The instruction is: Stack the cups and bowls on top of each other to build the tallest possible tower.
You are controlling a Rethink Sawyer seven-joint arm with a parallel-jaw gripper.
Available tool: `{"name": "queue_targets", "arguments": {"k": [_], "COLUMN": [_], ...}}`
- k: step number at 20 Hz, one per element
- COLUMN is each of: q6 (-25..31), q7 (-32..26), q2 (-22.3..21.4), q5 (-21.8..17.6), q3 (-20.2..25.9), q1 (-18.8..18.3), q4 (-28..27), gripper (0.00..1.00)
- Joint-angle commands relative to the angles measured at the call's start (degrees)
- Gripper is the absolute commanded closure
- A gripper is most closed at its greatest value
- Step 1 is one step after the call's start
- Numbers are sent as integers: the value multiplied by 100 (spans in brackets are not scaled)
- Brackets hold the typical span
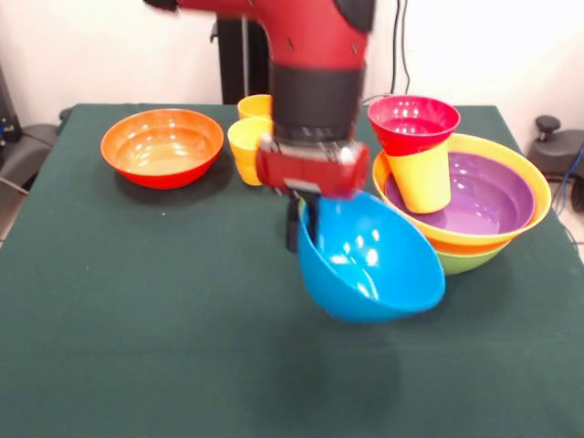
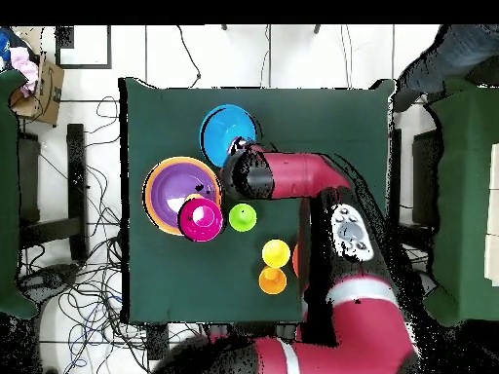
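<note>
My gripper (image 1: 306,224) is shut on the rim of the blue bowl (image 1: 370,260) and holds it tilted, lifted off the table; the bowl also shows in the overhead view (image 2: 224,129). To its right stands the tower (image 1: 474,228): a lime green bowl (image 1: 461,263), an orange bowl (image 1: 538,187) and a purple bowl (image 1: 488,196) nested, with a yellow cup (image 1: 422,181) inside and the small magenta-red bowl (image 1: 412,123) on top. A red-orange bowl (image 1: 162,146) sits far left. A yellow cup (image 1: 246,146) and an orange cup (image 1: 254,105) stand behind the arm. A lime green cup (image 2: 243,217) shows overhead.
The green table cloth (image 1: 137,319) ends at the table edges on all sides. Cables, chairs and a box (image 2: 39,83) lie on the floor around the table. A person's dark sleeve (image 2: 453,49) shows at the overhead view's top right.
</note>
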Motion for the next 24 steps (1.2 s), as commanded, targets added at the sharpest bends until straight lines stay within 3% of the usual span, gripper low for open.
{"name": "queue_targets", "arguments": {"k": [1,6,11,15,21,24], "q6": [1433,1615,2122,2071,1685,1692], "q7": [-1338,-1620,-2143,-2222,-1815,-1443], "q2": [-1276,-1690,-2408,-2919,-3793,-4074], "q5": [-41,-81,-1,110,593,722], "q3": [568,858,1120,1341,1532,1417], "q1": [-282,-659,-1201,-1628,-1786,-1568], "q4": [660,996,1475,2188,3307,3529], "gripper": [100,100,100,100,100,100]}}
